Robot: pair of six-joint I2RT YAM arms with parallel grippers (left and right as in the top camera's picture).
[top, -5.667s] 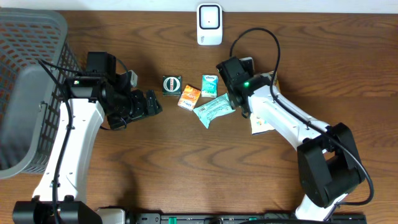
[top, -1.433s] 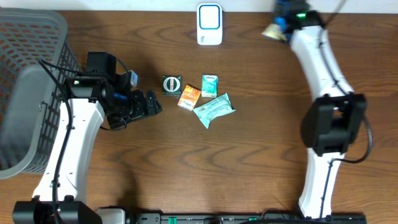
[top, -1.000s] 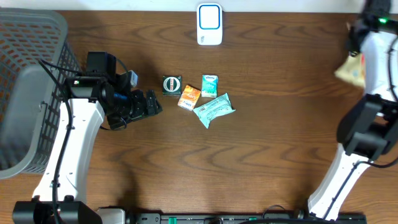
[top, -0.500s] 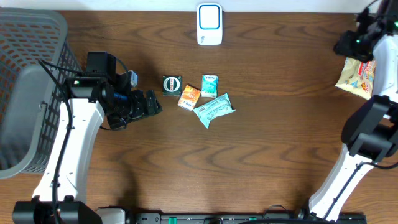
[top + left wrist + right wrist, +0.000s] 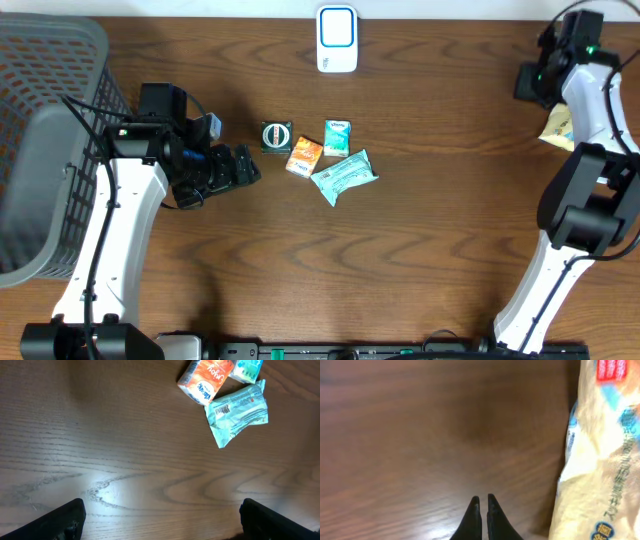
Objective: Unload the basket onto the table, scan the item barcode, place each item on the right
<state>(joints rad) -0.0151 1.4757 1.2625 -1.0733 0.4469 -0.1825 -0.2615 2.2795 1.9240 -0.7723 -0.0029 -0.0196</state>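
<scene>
I'm seeing my right gripper (image 5: 481, 510) clenching empty just beside the snack bag (image 5: 605, 460); left gripper (image 5: 161, 512) is hanging spread wide, well apart from the bag.

Brown wooden table (image 5: 125, 485): smooth, visible grain, semi-gloss; 1 glare patch just ahead of the left gripper (image 5: 162, 512). Further ahead of that gripper: teal crinkled plastic-film pouch (image 5: 237, 412), glossy; orange paperboard carton (image 5: 205, 380), smooth, printed. Right of the black right gripper (image 5: 481, 500), matt finish: beige printed film bag (image 5: 600, 460), glossy, creased.
</scene>
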